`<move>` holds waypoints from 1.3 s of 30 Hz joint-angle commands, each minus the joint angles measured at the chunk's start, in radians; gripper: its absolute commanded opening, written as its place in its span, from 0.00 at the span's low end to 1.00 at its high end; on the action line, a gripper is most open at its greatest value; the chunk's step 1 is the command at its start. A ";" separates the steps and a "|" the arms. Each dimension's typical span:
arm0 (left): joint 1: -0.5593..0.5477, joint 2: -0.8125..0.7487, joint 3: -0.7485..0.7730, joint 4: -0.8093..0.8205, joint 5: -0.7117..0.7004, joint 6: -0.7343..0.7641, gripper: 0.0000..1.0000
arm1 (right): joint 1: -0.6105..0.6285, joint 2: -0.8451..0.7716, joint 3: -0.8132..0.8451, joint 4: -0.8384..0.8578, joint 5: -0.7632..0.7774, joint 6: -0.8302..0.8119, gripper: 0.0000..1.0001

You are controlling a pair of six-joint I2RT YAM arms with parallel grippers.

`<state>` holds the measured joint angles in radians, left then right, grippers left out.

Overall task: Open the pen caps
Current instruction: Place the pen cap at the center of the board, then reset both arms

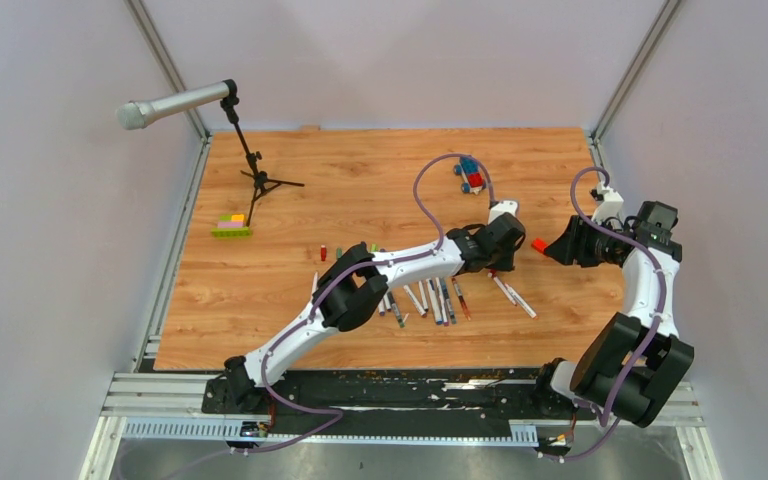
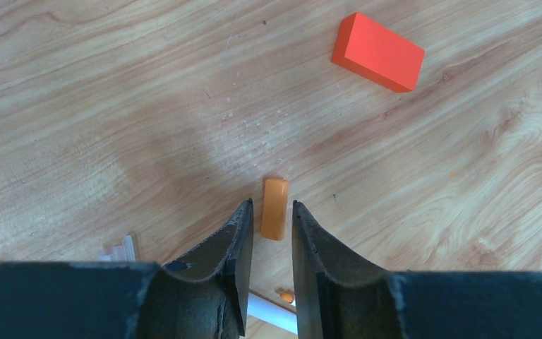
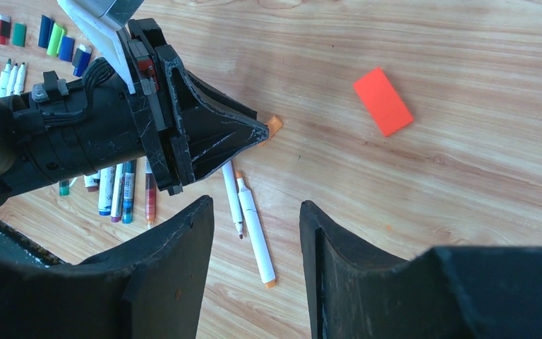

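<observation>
Noted orange pen cap [image 2: 275, 209] flat on table [image 1: 360, 170] toward right edge, just past left gripper [image 3: 262, 131], jaws narrowly parted, empty; seemingly parked clear of pens [image 3: 254, 227]. Right gripper [image 3: 255, 203] agape, empty, probably waiting.

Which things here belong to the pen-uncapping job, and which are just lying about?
Job: pens; orange cap; row of loose caps.
Lying about: orange block; toy car; brick bar; microphone stand.

You look down on a light-brown wood-grain tabletop [image 1: 360, 170]. Plain pale grey wall panels [image 1: 400, 60] stand behind and beside it, silver metal posts [image 1: 167, 65] at its back corners.
</observation>
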<state>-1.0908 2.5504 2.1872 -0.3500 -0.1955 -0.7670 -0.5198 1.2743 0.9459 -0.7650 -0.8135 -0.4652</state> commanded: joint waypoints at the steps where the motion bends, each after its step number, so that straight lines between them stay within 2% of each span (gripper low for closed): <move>1: -0.005 0.004 0.050 -0.006 -0.025 0.025 0.33 | -0.006 0.002 0.005 0.007 -0.028 -0.015 0.49; 7: -0.005 -0.051 0.052 0.031 -0.023 0.077 0.40 | -0.006 0.008 0.009 -0.009 -0.047 -0.034 0.49; 11: -0.004 -0.150 -0.019 0.109 0.003 0.122 0.45 | -0.008 -0.005 0.012 -0.031 -0.085 -0.070 0.49; 18: -0.005 -0.503 -0.415 0.303 -0.056 0.216 0.54 | -0.024 -0.093 -0.004 -0.029 -0.111 -0.125 0.49; 23: -0.004 -0.870 -0.772 0.375 -0.160 0.325 0.69 | -0.040 -0.178 0.025 -0.070 -0.130 -0.203 0.50; 28: 0.013 -1.230 -1.079 0.301 -0.301 0.401 0.97 | -0.042 -0.252 0.096 -0.114 -0.136 -0.228 0.63; 29: 0.027 -1.300 -1.124 0.282 -0.310 0.397 0.99 | -0.042 -0.258 0.118 -0.127 -0.142 -0.233 0.67; 32: 0.111 -1.494 -1.248 0.189 -0.271 0.370 1.00 | -0.043 -0.264 0.182 -0.176 -0.187 -0.255 0.79; 34: 0.175 -1.628 -1.317 0.135 -0.241 0.358 1.00 | -0.042 -0.262 0.221 -0.200 -0.226 -0.254 0.81; 36: 0.223 -1.748 -1.359 0.079 -0.243 0.362 1.00 | -0.042 -0.265 0.249 -0.192 -0.254 -0.220 0.97; 39: 0.276 -1.889 -1.374 -0.019 -0.292 0.374 1.00 | -0.042 -0.276 0.273 -0.127 -0.269 -0.105 1.00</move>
<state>-0.8631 0.8112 0.8227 -0.2287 -0.4435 -0.4191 -0.5552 1.0225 1.1633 -0.9295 -0.9997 -0.6655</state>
